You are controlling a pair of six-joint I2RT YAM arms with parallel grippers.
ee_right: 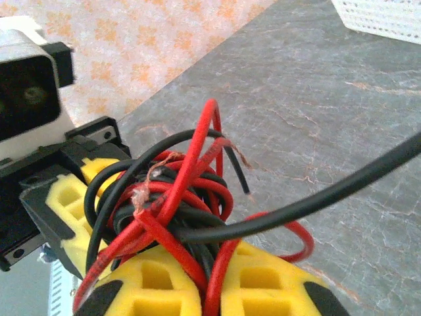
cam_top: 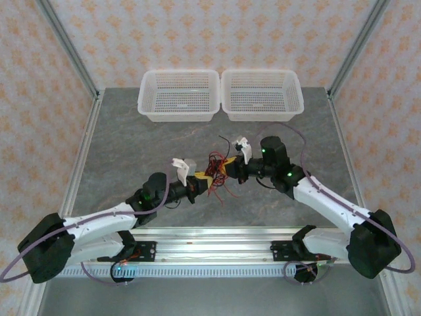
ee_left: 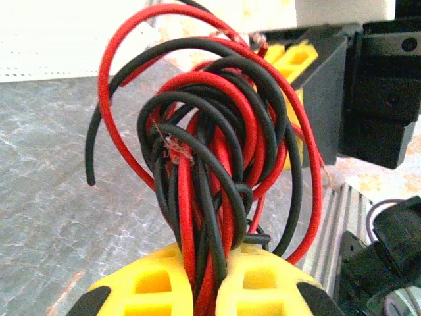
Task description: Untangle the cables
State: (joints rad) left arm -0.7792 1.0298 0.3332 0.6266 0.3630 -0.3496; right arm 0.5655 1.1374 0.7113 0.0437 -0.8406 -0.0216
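Left gripper [cam_top: 201,182], left of the centre of the table [cam_top: 131,145], was clamped on the cables [cam_top: 216,168], its yellow fingers [ee_left: 151,286] pinching red and black strands. The tangled bundle sat between the two tools, near the table's middle. Right gripper [cam_top: 231,170] gripped the bundle's opposite side, jaws closed upon it.

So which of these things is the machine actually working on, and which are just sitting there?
Part of the job: the red and black cables, bunched in a tangle; the left gripper and right gripper, both clamped on that tangle.
Just lying about: the left white basket and the right white basket, at the far edge of the table.
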